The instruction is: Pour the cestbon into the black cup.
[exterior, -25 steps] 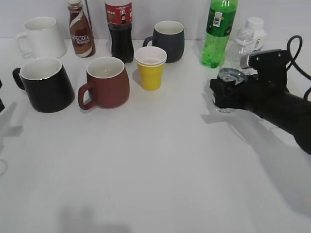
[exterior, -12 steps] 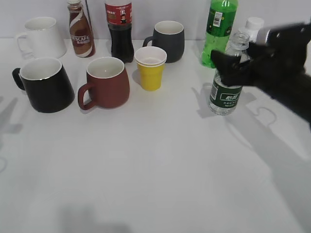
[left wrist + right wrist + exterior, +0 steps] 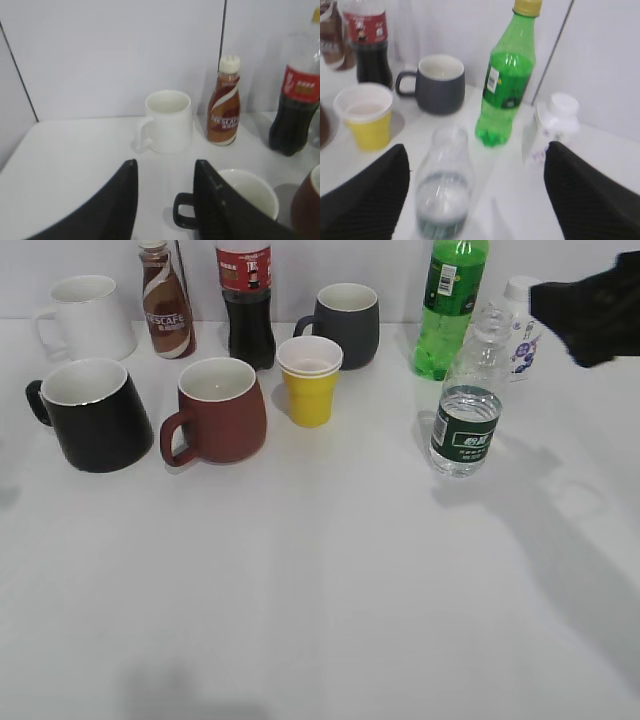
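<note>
While the cestbon stands upright and uncapped on the right side of the table, nothing holds it, and the pour looks to be over as far as these views show. The bottle holds water only in its lower part, level with the top of its dark green label. It sits just in front of a taller green bottle and a small white bottle.

The black cup stands at the far left of the table, well apart from the cestbon, with a brown-red mug, a yellow paper cup and a dark-grey mug in between. What shows of its white inside looks dry, though its bottom is hidden.

The right gripper hangs above and to the right of the cestbon. Its 2 fingers are spread wide, with the bottle between and below them in the right wrist view, touching neither. The left gripper hovers well away from the black cup, its fingers also apart and empty.

What is left, then, is nearly nothing: the cestbon has been put down and released, and both arms are drawing back. The open neck means any tilt could spill.
</note>
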